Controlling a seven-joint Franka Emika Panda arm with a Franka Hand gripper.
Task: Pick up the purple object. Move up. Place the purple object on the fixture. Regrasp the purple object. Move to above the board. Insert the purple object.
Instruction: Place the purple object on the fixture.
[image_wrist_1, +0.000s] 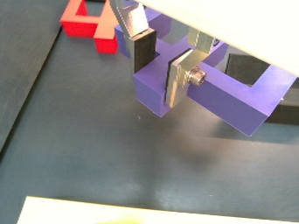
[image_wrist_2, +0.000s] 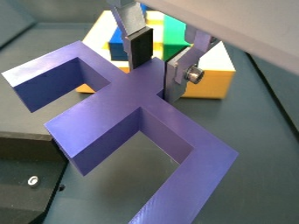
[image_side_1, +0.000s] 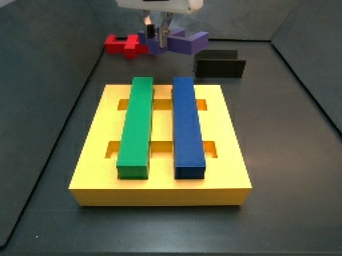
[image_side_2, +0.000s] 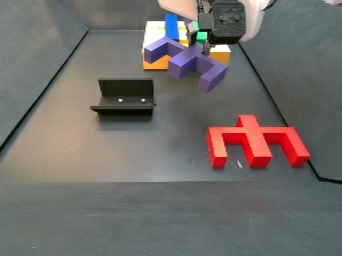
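Note:
The purple object is a flat comb-shaped piece with several prongs. It also shows in a wrist view and in both side views. My gripper is shut on its middle rib, one pad on each side, and holds it tilted off the floor near the back of the workspace. The fixture stands on the floor beside and below the piece. Its dark base shows in a wrist view.
The yellow board holds a green bar and a blue bar. A red comb-shaped piece lies on the floor and also shows in a wrist view. Dark walls ring the floor.

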